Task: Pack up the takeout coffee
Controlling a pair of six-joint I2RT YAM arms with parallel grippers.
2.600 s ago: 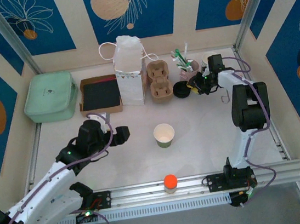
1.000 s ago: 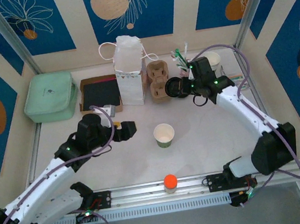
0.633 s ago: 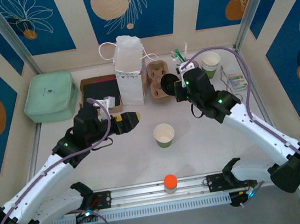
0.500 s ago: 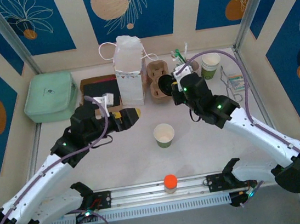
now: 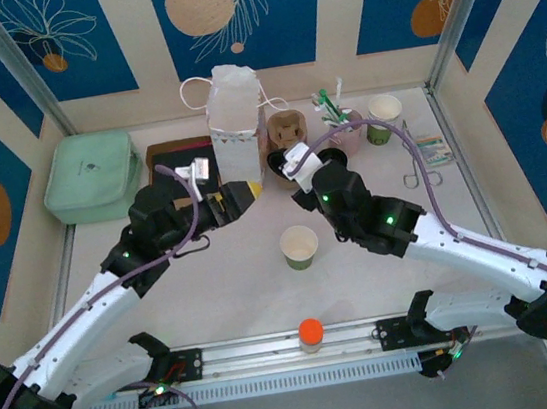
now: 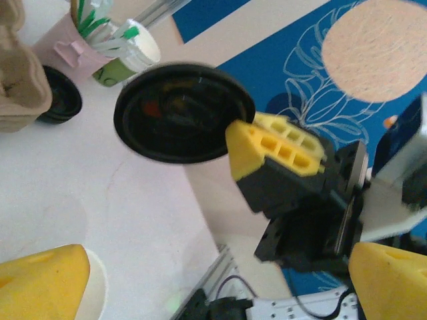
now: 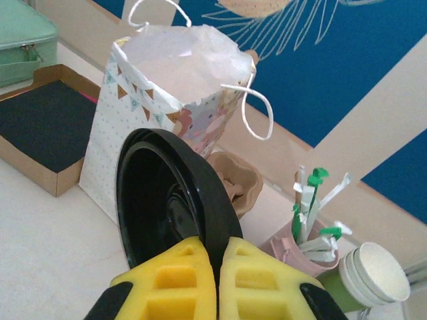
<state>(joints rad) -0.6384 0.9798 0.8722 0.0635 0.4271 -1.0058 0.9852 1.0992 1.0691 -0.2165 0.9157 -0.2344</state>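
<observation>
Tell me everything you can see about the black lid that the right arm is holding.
The black lid is a round, shallow disc that looks like glossy plastic, with a raised rim and stepped rings inside. It is held in the air, standing nearly on edge, with its hollow side towards the wrist camera. The right gripper is shut on its lower rim, one yellow finger on each face. Nothing else touches it, and it sits on no cup. Behind it stand the white paper bag and the brown cup carrier.
</observation>
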